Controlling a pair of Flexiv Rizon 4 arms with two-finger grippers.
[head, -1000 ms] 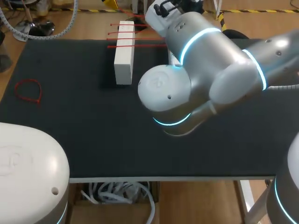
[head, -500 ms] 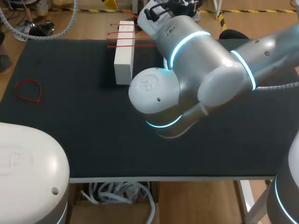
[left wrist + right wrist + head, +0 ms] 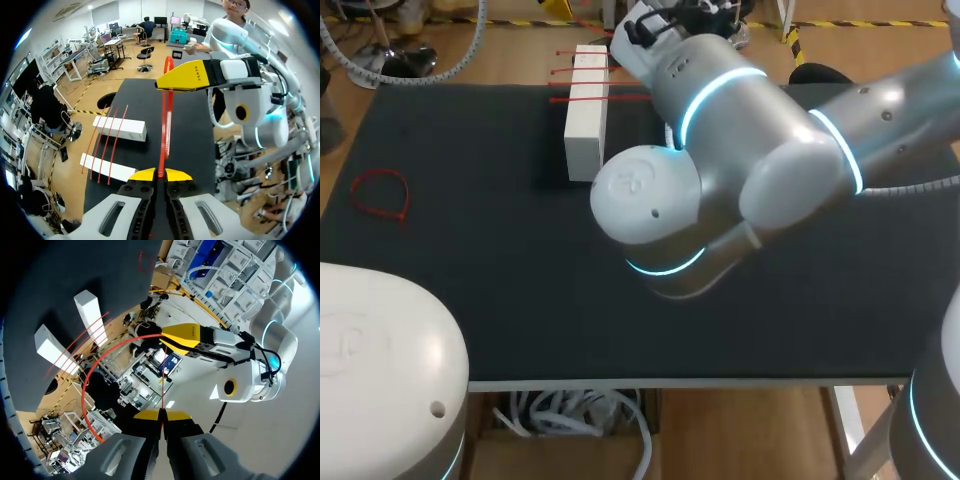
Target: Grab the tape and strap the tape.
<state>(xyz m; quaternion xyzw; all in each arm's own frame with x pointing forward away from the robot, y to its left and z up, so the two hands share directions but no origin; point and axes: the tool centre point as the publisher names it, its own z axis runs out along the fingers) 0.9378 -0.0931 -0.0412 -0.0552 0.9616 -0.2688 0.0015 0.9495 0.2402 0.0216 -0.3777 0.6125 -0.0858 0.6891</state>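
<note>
Presently: left gripper (image 3: 160,175) fingers pinched shut on one end of the red tape (image 3: 165,125). Right gripper (image 3: 161,416) fingers likewise closed on the other end, holding it aloft above the bench (image 3: 470,280). Handling, judged: light, thin, springy, slick; grip near the ends.

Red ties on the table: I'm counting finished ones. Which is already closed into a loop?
The lone red tie near the table's left edge; the others lie straight across the white block.

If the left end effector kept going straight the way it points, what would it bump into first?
Probably the right end effector, straight ahead along the red tie that both hold. How far off it is, I can't tell.
</note>
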